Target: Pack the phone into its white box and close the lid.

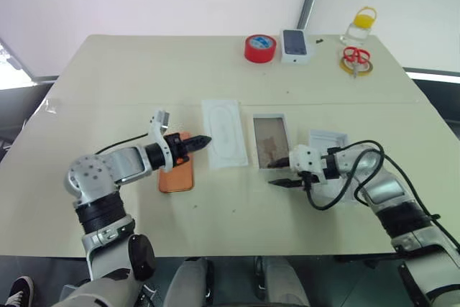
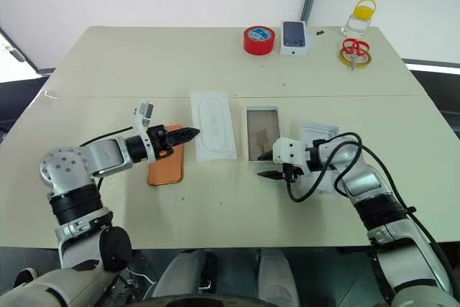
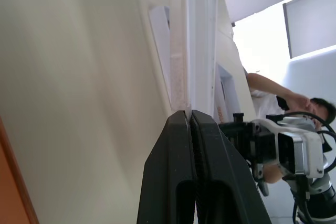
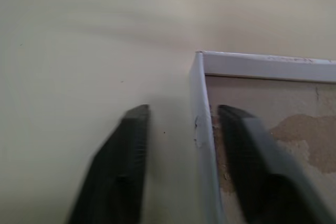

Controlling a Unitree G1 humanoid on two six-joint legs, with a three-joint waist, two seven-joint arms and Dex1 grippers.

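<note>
I see my right gripper (image 4: pixel 181 145) with fingers apart, straddling the near rim of the shallow white tan-floored box (image 4: pixel 198 108). My left gripper (image 1: pixel 203 141) is pinched together on the edge of the white card, the slim orange phone (image 1: pixel 177 175) lying just behind its fingers.

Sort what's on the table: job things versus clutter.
Job: phone, white box, lid, white card.

Lying about: red tape, dark-screened phone, scissors, yellow-capped bottle.
</note>
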